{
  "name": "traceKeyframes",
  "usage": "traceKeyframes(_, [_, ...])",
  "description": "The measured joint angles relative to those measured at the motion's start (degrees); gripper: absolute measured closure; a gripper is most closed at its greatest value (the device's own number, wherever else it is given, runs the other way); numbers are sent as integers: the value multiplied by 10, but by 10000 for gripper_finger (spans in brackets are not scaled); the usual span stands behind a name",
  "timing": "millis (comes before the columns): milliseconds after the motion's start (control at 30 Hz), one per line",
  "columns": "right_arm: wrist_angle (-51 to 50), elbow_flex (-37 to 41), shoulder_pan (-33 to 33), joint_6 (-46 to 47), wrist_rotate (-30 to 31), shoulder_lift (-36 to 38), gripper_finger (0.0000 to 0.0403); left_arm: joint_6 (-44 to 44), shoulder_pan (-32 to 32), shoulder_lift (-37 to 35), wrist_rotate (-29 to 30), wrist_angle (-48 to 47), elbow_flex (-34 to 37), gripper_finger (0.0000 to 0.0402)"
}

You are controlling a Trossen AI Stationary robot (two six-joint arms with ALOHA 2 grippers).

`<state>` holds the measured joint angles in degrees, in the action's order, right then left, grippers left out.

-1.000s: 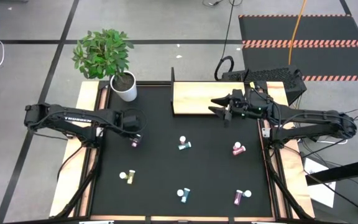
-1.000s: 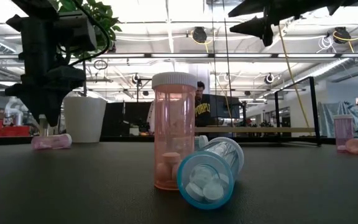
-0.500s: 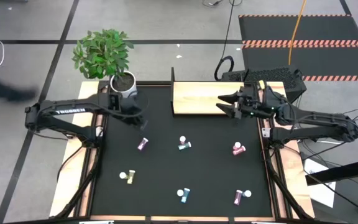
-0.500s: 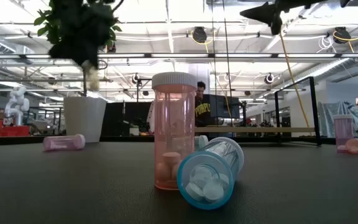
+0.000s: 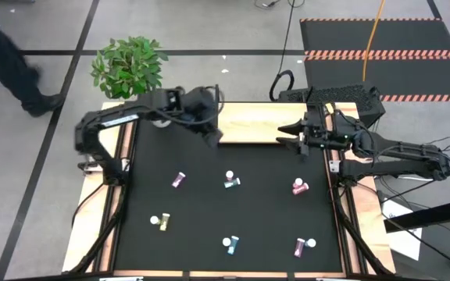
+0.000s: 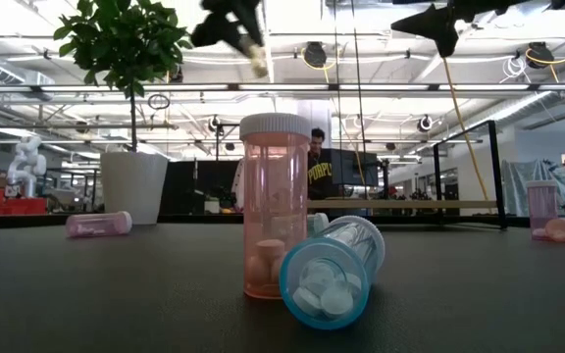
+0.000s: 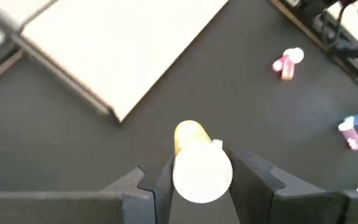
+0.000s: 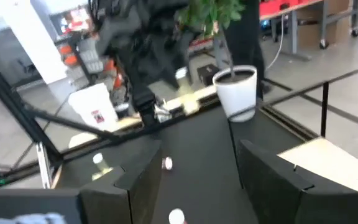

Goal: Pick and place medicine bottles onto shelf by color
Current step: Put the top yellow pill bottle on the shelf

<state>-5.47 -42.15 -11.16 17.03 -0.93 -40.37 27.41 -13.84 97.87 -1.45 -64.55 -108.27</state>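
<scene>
My left gripper [image 5: 212, 131] hangs over the near left corner of the shelf [image 5: 250, 122], a light-wood board, and is shut on a yellow bottle [image 7: 188, 134] with a white cap. The low view shows this gripper high up [image 6: 253, 49]. Open and empty, my right gripper [image 5: 287, 134] hovers over the shelf's right end. Several bottles lie on the black mat: magenta [image 5: 179, 180], teal [image 5: 231, 181], magenta [image 5: 299, 186], yellow-green [image 5: 161, 222], teal [image 5: 230, 244] and magenta [image 5: 304, 247]. My left gripper pinches the yellow bottle at its cap end [image 7: 194, 177] between its two fingers [image 7: 151, 183]. The fingers slant down from the table's left. The bottle lies along them, its yellow body sticking out past the tips, lifted clear above the mat.
A potted plant [image 5: 129, 66] stands at the far left corner, partly behind my left arm. A black upright edge [image 5: 216, 97] bounds the shelf's left end. A person [image 5: 6, 55] walks beyond the table's far left. Bare mat lies between the scattered bottles.
My left gripper has risen from low over the mat's left side and swung toward the far edge and the right, to the shelf's near left corner, rolling as it went. The magenta bottle below it has slid slightly rightward. My right gripper has drawn back a little toward the right edge.
</scene>
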Motion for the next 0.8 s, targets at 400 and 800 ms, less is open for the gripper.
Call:
traceKeyframes(400, [0, 0, -8, -52, -2, -12, 200, -186, -92, 206, 20, 33, -266, 271])
traceKeyframes(800, [10, 0, -72, -22, 57, -71, 200, -392, -184, 293, 15, 69, -248, 271])
